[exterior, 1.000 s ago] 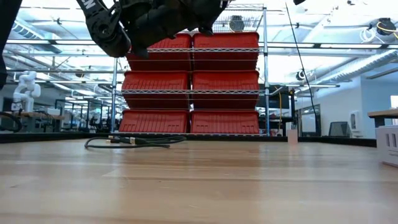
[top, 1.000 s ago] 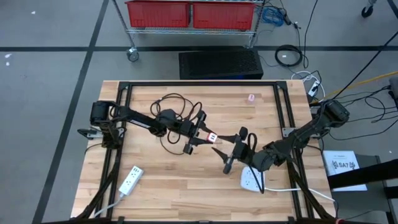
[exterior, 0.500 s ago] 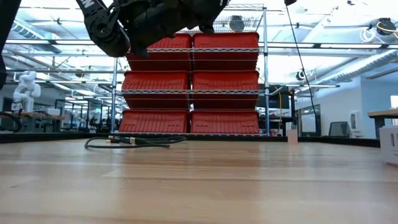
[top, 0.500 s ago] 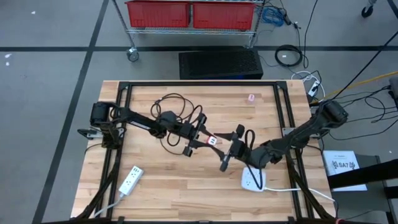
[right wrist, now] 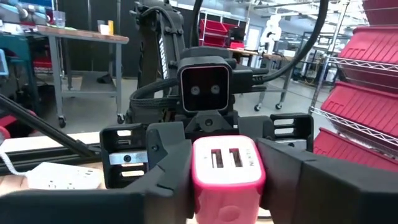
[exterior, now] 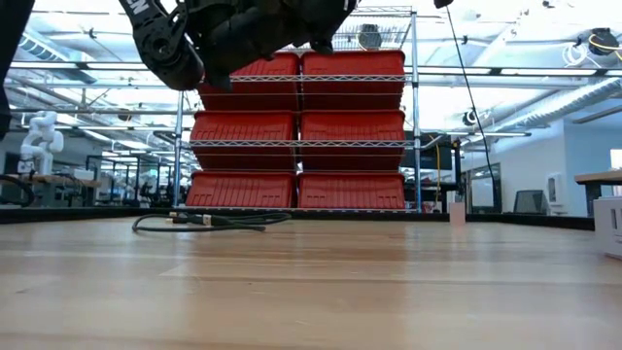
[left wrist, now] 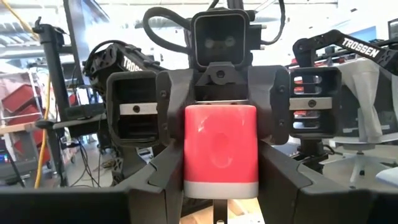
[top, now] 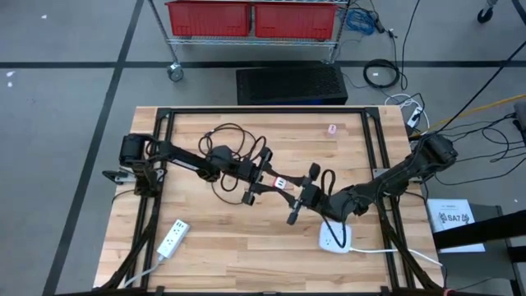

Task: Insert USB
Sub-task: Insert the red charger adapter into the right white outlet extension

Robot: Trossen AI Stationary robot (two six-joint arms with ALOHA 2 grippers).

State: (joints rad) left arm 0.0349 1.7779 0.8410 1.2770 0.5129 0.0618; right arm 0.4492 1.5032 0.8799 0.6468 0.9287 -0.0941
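One red USB charger [top: 280, 182] with two ports at frame centre, pinched between left gripper [top: 265, 182] and right gripper [top: 302, 192] fingers, one black cable [top: 223, 136] upper left, two white power strips [top: 171, 238] lower down, wooden table [top: 214, 255].

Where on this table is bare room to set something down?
The wood between the white power strip and white outlet block is bare, as is the far edge around the pink item. The middle is crowded: black cable, both grippers, red charger.
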